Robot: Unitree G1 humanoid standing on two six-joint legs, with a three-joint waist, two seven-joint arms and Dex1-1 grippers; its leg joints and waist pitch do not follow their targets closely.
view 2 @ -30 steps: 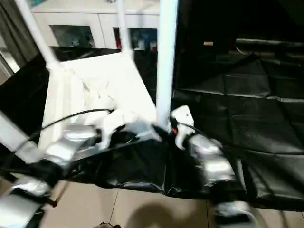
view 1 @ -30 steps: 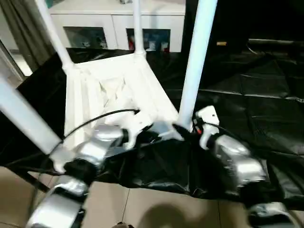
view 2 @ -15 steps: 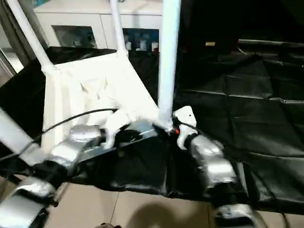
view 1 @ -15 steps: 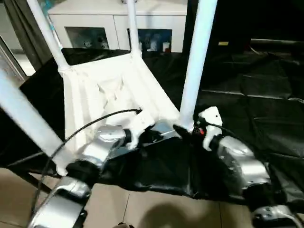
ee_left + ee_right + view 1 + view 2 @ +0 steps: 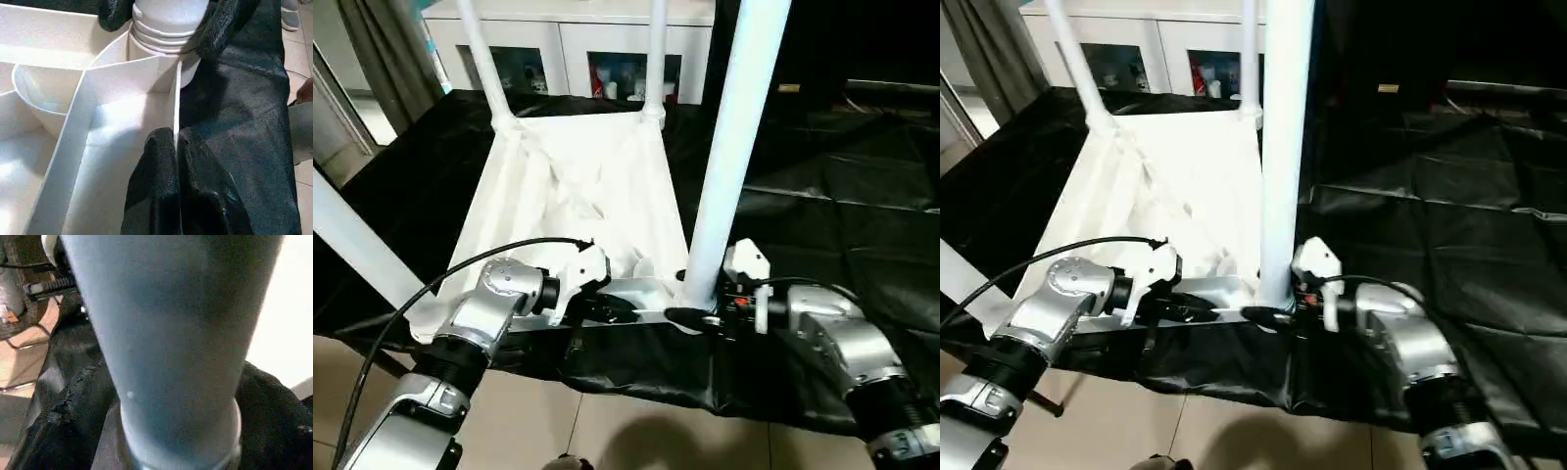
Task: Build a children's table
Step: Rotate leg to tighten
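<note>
The children's table lies upside down, its white ribbed top on black sheeting with its legs pointing up. My left gripper is shut on the top's thin rim beside the near right corner socket; its own view shows the left gripper pinching that wall. The near right leg stands in that socket. My right gripper is open, with one black finger on each side of the leg's base. In the right wrist view the leg rises close in front.
Another leg slants up at the near left, and two stand at the far corners. A white glass-door cabinet is behind. Black sheeting covers the surface to the right. Tiled floor lies below the front edge.
The table has shifted, so it sits differently in the picture. Both grippers stay at the near right corner, and my right gripper's jaws have eased apart around the leg.
</note>
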